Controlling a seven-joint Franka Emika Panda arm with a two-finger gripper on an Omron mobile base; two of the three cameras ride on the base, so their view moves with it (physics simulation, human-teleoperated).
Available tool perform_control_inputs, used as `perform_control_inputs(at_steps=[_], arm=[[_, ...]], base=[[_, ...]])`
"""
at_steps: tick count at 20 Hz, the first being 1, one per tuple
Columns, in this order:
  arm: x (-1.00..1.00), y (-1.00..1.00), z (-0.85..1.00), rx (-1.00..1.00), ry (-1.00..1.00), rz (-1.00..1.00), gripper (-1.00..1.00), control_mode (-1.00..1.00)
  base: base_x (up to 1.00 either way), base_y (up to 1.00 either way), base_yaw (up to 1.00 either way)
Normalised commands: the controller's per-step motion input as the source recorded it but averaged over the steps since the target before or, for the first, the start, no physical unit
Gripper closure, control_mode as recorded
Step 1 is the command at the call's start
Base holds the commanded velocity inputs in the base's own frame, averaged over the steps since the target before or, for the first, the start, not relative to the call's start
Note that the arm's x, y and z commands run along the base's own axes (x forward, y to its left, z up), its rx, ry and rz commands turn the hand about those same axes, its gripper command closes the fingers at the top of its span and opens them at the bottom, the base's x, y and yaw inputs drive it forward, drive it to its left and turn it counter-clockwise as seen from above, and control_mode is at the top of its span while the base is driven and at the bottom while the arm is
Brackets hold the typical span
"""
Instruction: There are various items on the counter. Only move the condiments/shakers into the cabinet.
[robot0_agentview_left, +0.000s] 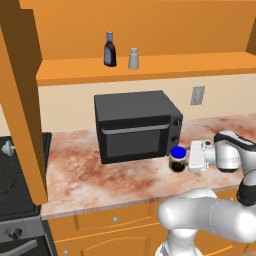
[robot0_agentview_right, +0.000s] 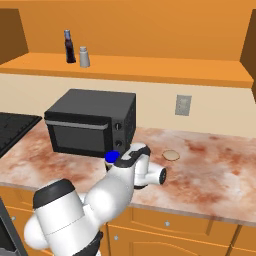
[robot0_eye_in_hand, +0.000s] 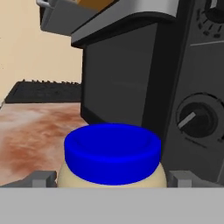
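The squat dark jar with a blue lid (robot0_agentview_left: 177, 159) stands on the marbled counter (robot0_agentview_left: 100, 175) just off the microwave's right front corner. My gripper (robot0_agentview_left: 183, 160) reaches it sideways from the right. In the hand view the jar (robot0_eye_in_hand: 112, 153) sits between my two fingertips (robot0_eye_in_hand: 43, 179), which stand open around it. From the right base view, the blue lid (robot0_agentview_right: 112, 156) peeks out behind my wrist. The slim dark bottle (robot0_agentview_left: 110, 50) and grey shaker (robot0_agentview_left: 133, 58) stand side by side on the cabinet shelf (robot0_agentview_left: 175, 67). The flat tan disc (robot0_agentview_right: 171, 155) lies on the counter, right of my hand.
A black microwave (robot0_agentview_left: 135, 125) stands on the counter right beside the jar. A tall orange door panel (robot0_agentview_left: 20, 100) hangs at the left over a dark stove (robot0_agentview_left: 15, 175). A wall outlet (robot0_agentview_left: 198, 95) sits behind the counter.
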Motion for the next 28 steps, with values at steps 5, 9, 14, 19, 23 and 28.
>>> perform_control_inputs(at_steps=[5,9,14,19,23,28], arm=[[0.17,0.0,0.0,0.0,0.0,0.0,-1.0,-1.0],[0.07,0.1,0.02,-0.01,0.0,0.0,1.0,-1.0],[-0.21,-0.02,0.32,0.0,-0.01,0.0,1.0,-1.0],[-0.85,-0.08,0.91,0.02,-0.11,-0.01,1.0,-1.0],[-0.84,0.02,1.0,0.0,-0.09,-0.09,1.0,-1.0],[-0.45,0.21,1.0,0.0,0.0,-0.12,1.0,-1.0]], base=[[0.0,0.0,0.0],[0.0,0.0,0.0],[0.0,0.0,0.0],[0.0,0.0,0.0],[0.0,0.0,0.0],[0.0,0.0,0.0]])
